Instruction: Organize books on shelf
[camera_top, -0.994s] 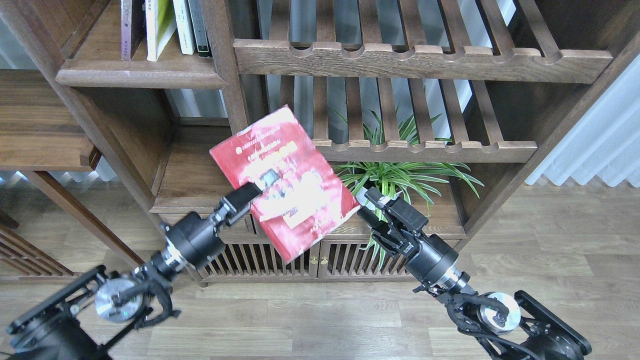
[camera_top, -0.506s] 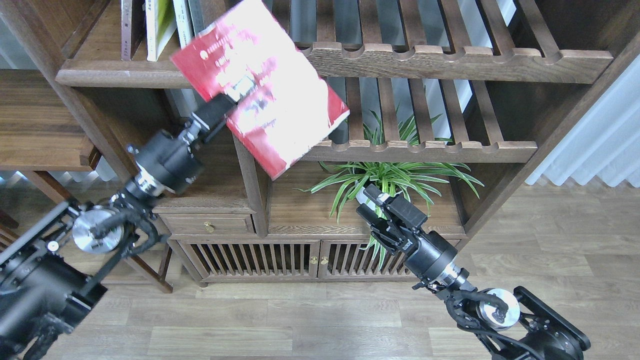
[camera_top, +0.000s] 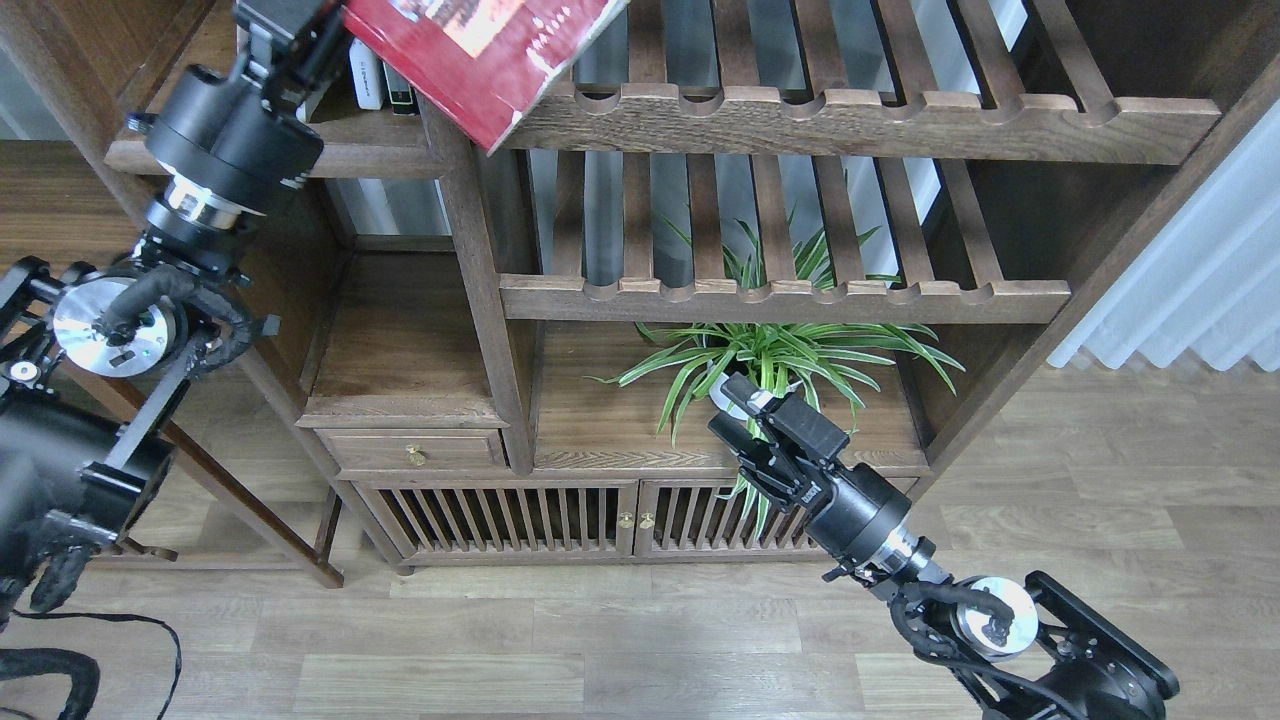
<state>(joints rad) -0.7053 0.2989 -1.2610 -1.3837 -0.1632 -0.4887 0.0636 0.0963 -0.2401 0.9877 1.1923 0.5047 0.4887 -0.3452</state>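
The red book (camera_top: 480, 50) is high at the top edge of the head view, tilted, its lower corner over the upright post and the upper scalloped rail. My left gripper (camera_top: 322, 22) is shut on its left edge, in front of the shelf (camera_top: 380, 160), a dark board with a rounded front edge. Thin white and dark-spined books (camera_top: 385, 85) stand on that shelf. The yellow-green and maroon books are hidden behind my left arm. My right gripper (camera_top: 728, 408) is open and empty, low in front of the plant.
Slatted shelves with scalloped rails (camera_top: 800, 115) (camera_top: 780, 298) fill the middle bay. A spider plant (camera_top: 790, 355) sits on the lower board. A brass-knobbed drawer (camera_top: 413, 455) and slatted cabinet doors (camera_top: 560, 520) are below. A curtain (camera_top: 1200, 270) hangs at the right.
My left arm has swung up and to the left, carrying the red book from mid-height to the top shelf level. The right arm has stayed still.
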